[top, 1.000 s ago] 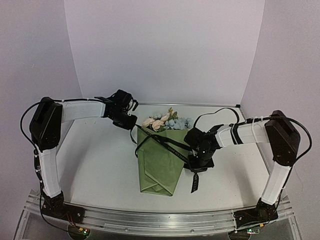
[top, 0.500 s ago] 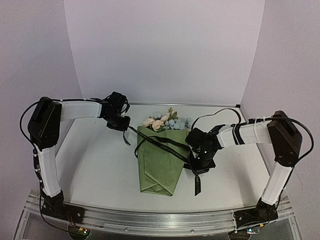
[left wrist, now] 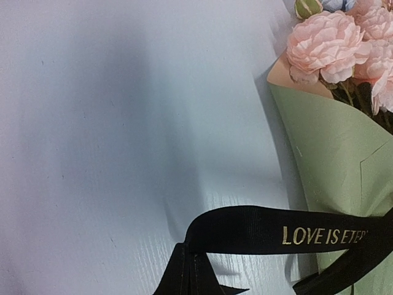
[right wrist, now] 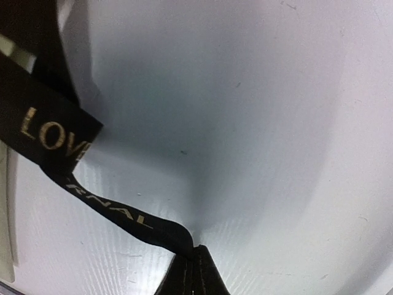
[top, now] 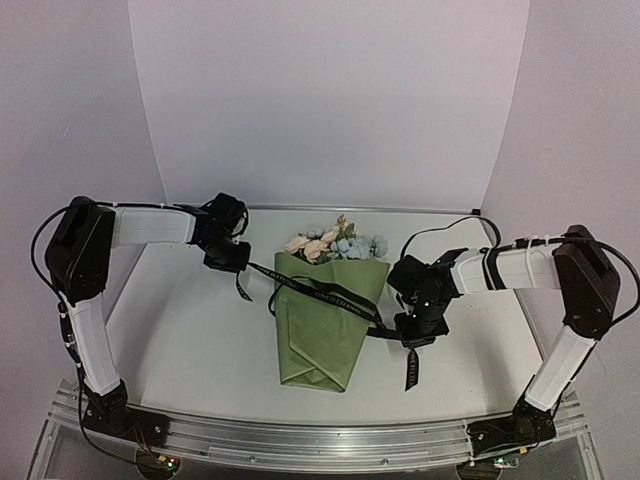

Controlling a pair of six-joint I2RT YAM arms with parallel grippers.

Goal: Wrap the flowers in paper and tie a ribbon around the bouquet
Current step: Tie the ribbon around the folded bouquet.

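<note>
Here the left gripper (top: 229, 264) is pinched tight on one end of the ribbon (top: 322, 291), just left of the bouquet (top: 330, 330). The right gripper (top: 414, 336) is likewise clamped on the other end, to the bouquet's right, with a short tail hanging below it. Between them the ribbon runs slantwise across the green paper (top: 300, 352), seemingly looped around it, though the underside is hidden. The flowers (top: 335, 243) show at the wide far end. The bouquet lies on the table (top: 190, 330).
</note>
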